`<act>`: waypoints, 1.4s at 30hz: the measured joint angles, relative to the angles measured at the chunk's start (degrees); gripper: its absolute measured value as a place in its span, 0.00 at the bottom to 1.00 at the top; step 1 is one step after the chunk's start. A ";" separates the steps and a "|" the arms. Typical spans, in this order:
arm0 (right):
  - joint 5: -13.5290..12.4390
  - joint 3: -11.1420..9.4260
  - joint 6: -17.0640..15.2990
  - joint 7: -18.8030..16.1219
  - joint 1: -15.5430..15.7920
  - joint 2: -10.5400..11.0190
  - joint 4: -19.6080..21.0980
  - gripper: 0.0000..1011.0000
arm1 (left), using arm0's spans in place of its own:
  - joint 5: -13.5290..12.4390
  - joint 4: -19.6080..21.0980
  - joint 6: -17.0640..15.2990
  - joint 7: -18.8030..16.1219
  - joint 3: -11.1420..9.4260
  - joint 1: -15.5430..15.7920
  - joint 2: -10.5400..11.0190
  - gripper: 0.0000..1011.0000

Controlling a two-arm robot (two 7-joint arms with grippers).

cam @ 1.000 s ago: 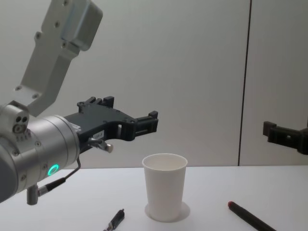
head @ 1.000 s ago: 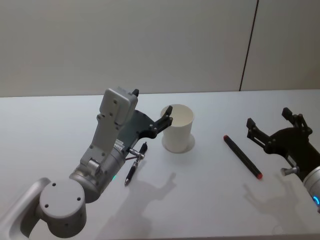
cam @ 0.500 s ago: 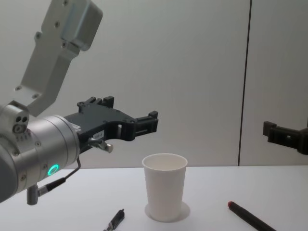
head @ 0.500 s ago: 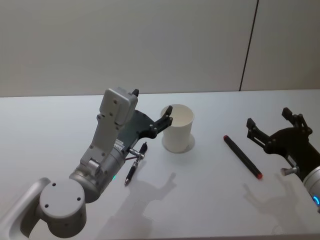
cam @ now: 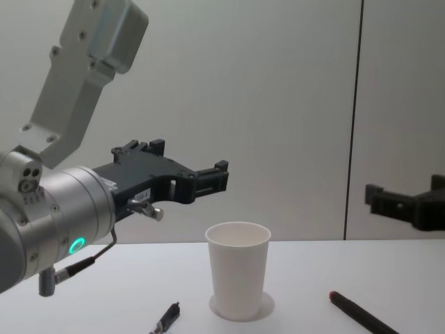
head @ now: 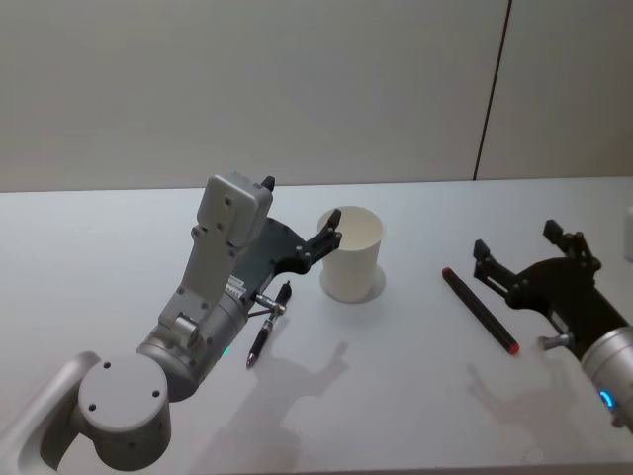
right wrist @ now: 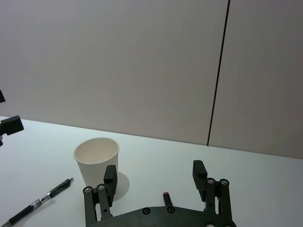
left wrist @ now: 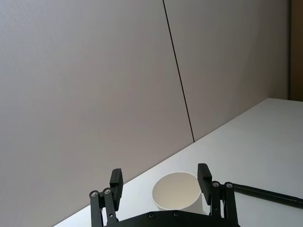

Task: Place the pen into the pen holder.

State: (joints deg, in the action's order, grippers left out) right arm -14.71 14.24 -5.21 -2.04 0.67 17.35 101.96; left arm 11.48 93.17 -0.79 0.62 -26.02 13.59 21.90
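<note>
Pen (head: 263, 334) lies flat on the table (head: 396, 396) up front (by the left arm). Marker (head: 480, 310) lies right of it, with the right gripper (head: 517, 242) spread wide, hovering beside it. Behind them the cup (head: 351, 259) stands upright, left gripper (left wrist: 160, 173) gaping next to it.

cup (head: 351, 255): on table (head: 119, 237), mid
left pen (head: 267, 327): at cup's 8 o'clock
right pen (head: 480, 310): at cup's 4 o'clock
right gripper (head: 516, 241): at right pen's 2 o'clock, raised
</note>
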 joint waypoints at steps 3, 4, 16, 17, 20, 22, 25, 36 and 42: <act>0.93 0.45 -1.91 0.47 -0.48 -0.75 0.00 0.99 | 0.00 0.00 0.00 0.00 0.00 0.00 0.00 0.99; 1.34 0.62 -2.64 0.58 -0.73 -1.03 -0.08 0.99 | 0.00 0.00 0.00 0.00 0.00 0.00 0.00 0.99; 7.86 1.94 -11.90 -0.54 -6.44 -4.46 -4.50 0.99 | 0.00 0.00 0.00 0.00 0.00 0.00 0.00 0.99; 8.78 1.97 -13.06 -1.13 -7.51 -4.88 -5.54 0.99 | 0.00 0.00 0.00 0.00 0.00 0.00 -0.01 0.99; 10.36 1.99 -15.05 -2.30 -9.41 -5.51 -7.37 0.99 | 0.00 0.00 0.00 0.00 0.00 0.00 0.00 0.99; 11.08 1.98 -15.87 -2.87 -10.52 -5.85 -8.50 0.99 | 0.00 0.00 0.00 0.00 0.00 0.00 -0.01 0.99; 12.45 1.91 -17.56 -4.09 -12.64 -6.46 -10.77 0.99 | 0.00 0.00 0.00 0.00 0.00 0.00 0.00 0.99; 15.83 1.42 -23.21 -8.21 -19.50 -8.33 -18.85 0.99 | 0.00 0.00 0.00 0.00 0.00 0.00 0.00 0.99; 16.76 1.16 -26.05 -10.29 -23.17 -9.41 -23.68 0.99 | 0.00 0.00 0.00 0.00 0.00 0.00 0.00 0.99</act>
State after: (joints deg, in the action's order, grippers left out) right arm 2.05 15.40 -31.26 -12.32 -22.50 7.94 78.28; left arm 11.48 93.17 -0.79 0.63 -26.02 13.59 21.89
